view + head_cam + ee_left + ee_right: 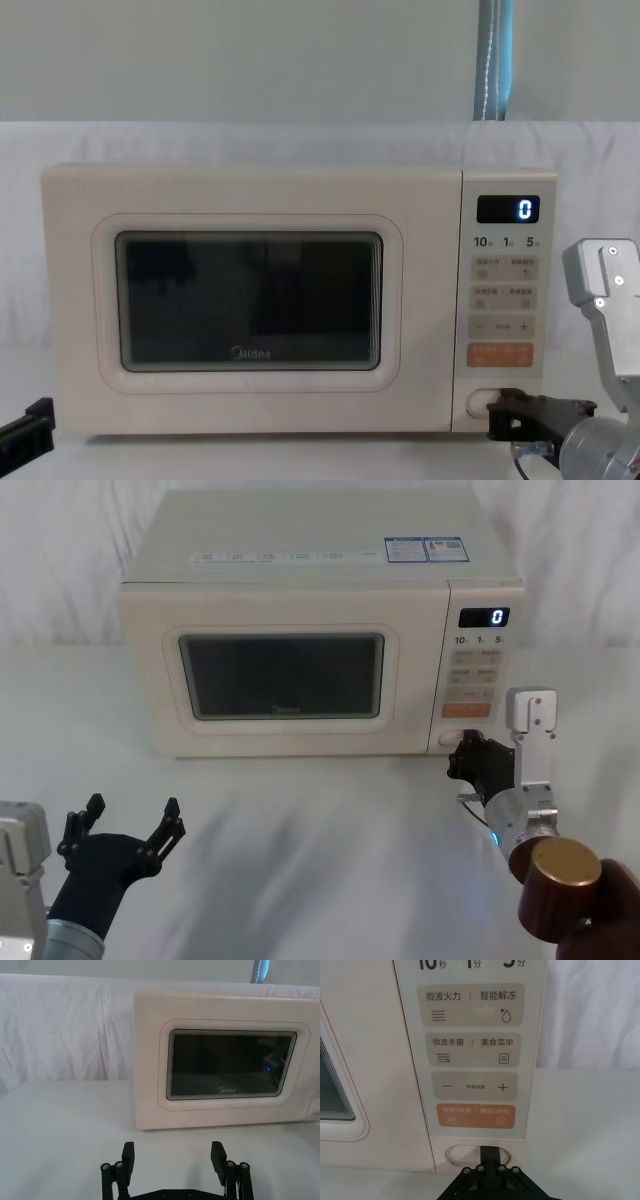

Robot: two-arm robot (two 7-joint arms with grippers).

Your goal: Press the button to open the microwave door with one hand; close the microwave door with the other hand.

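Right gripper (490, 1152) — fingers together — pressed the large cream pill-shaped button (462, 1154) at the panel's bottom; wide cream microwave door (250, 300) sat shut. Left gripper (128, 817) hovered low over the white bench (300, 850) — fingers apart.

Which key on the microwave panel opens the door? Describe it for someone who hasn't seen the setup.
On the microwave's control panel, right of the microwave door, go to the bottom, below the orange key. The button is a wide cream pill-shaped key, unmarked, unlike the icon keys above. The right gripper is at it, fingers together.
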